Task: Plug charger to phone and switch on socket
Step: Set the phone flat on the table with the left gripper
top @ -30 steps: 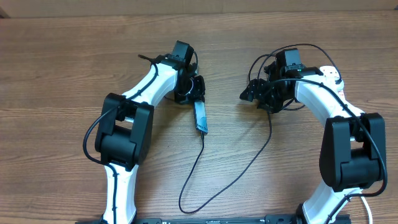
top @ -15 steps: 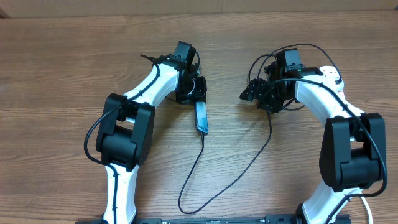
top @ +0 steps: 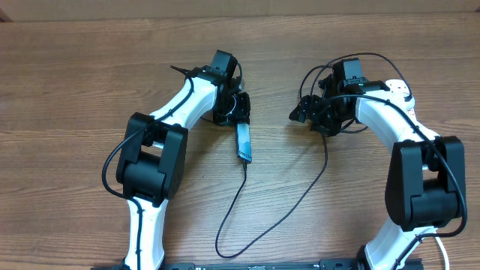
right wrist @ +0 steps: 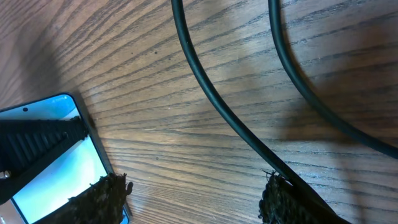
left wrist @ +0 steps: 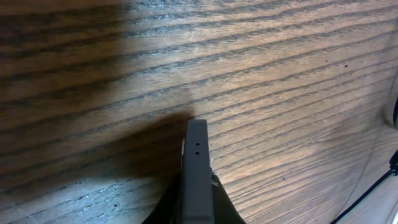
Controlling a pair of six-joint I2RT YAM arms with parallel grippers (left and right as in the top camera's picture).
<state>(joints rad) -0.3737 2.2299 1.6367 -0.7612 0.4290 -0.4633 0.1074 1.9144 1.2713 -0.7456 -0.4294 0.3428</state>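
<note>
My left gripper (top: 231,111) is shut on the phone (top: 243,142) and holds it on edge over the table. In the left wrist view the phone (left wrist: 197,149) shows edge-on between the jaws (left wrist: 197,190). The charger (top: 300,199), a thin black cable, runs from the phone's lower end in a long loop toward my right gripper (top: 311,118). The right gripper (right wrist: 189,199) is open and empty, and the cable (right wrist: 211,99) passes by its right fingertip. The phone's light blue screen (right wrist: 56,177) shows at the lower left of the right wrist view. The socket is partly hidden behind the right arm.
Black cable loops (top: 315,75) lie around the right arm near the back of the wooden table (top: 75,90). A second black cable (right wrist: 298,68) crosses the right wrist view.
The left gripper has barely moved, and the phone hangs as before. The right arm has not moved.
</note>
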